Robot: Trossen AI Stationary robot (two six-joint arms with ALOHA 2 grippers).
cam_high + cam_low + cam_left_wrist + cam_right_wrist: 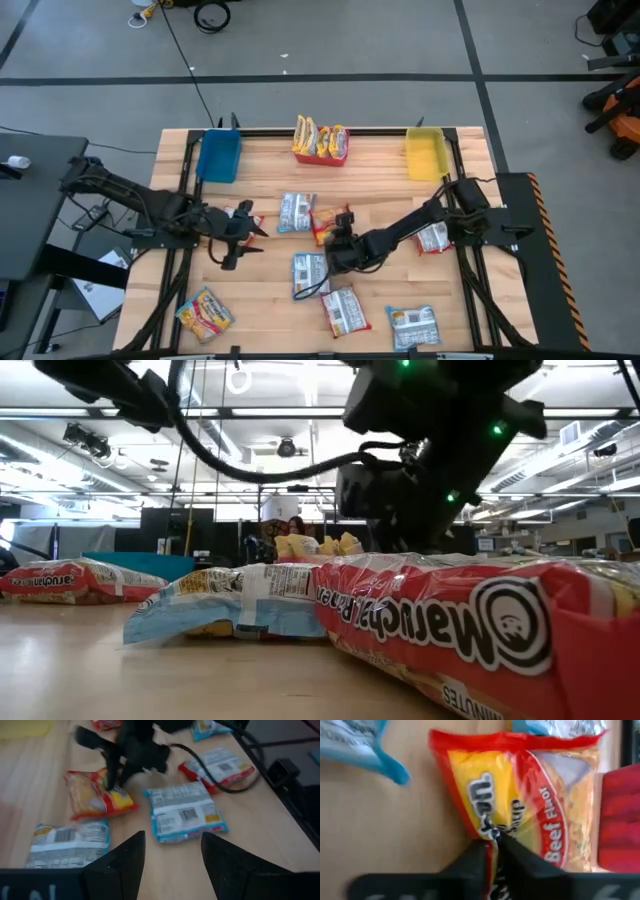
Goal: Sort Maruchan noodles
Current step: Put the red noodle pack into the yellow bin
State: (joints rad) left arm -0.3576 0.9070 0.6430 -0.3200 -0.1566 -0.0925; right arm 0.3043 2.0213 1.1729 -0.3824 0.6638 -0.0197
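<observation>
Site: robotics lab or workshop | floor: grey concrete (330, 40) marked with dark tape lines, loose cables (180, 50) trailing | ceiling: exposed ducts, strip lights (90, 410) | bench: wooden worktop (270, 290) on black frame | background: dark equipment racks, a person beyond the far edge.

Both arms are built of dark, near-black links and chunky joint housings. A black cable is looped along the right arm (420, 222) and is seen as a thick curved hose in the low view, where small green lights are lit on the dark housing. The left arm (130, 195) is mounted on a black frame. The left gripper (170, 860) ends in two broad, matte black, wedge-shaped fingers (122, 865) (white lettering is printed beneath, too cropped to read).
</observation>
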